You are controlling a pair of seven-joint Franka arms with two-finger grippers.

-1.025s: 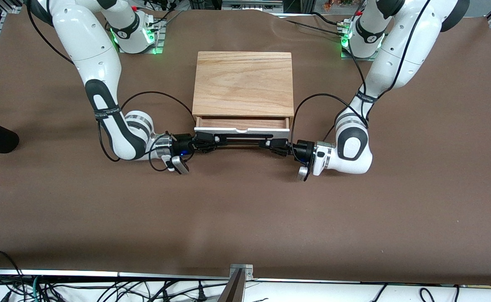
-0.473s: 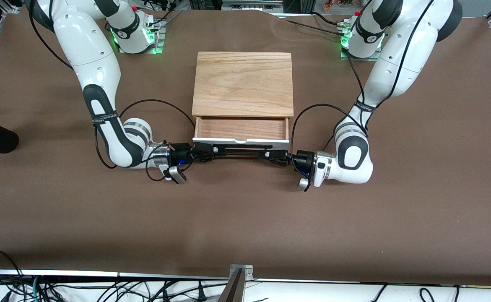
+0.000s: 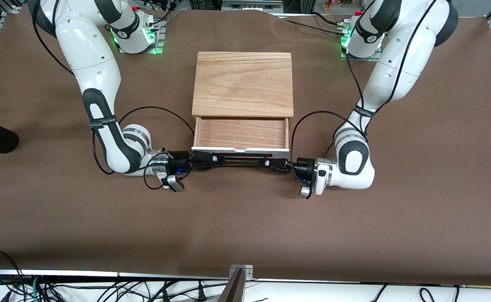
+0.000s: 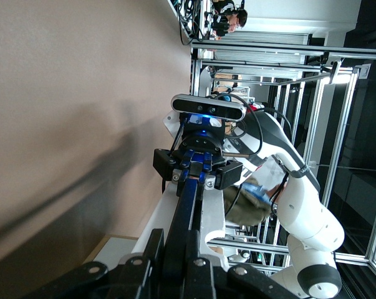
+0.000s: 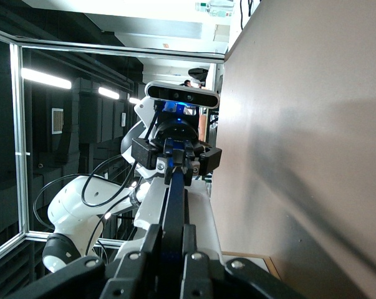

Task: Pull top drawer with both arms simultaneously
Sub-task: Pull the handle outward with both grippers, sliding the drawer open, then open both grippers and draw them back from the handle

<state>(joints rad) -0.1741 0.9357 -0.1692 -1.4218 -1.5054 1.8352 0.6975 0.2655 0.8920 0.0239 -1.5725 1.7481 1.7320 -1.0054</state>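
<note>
I log one light-wood box (image 3: 242,84) with a wood-grain top board, mid-surface between the two arm bases on the brown surface (image 3: 245,226). Its top drawer (image 3: 241,133), a shallow light-wood tray with white front panel, stands pulled out toward the front camera. The long thin black bar handle (image 3: 241,161) runs along that panel. I see the left hand (image 3: 275,163) clamped on the handle's end toward the left arm, the right hand (image 3: 205,159) clamped on the end toward the right arm.

Top drawer (image 3: 241,133) pulled out of wooden box (image 3: 242,84); my left gripper (image 3: 273,162) and right gripper (image 3: 209,160) clamp its black bar handle (image 3: 241,160).
</note>
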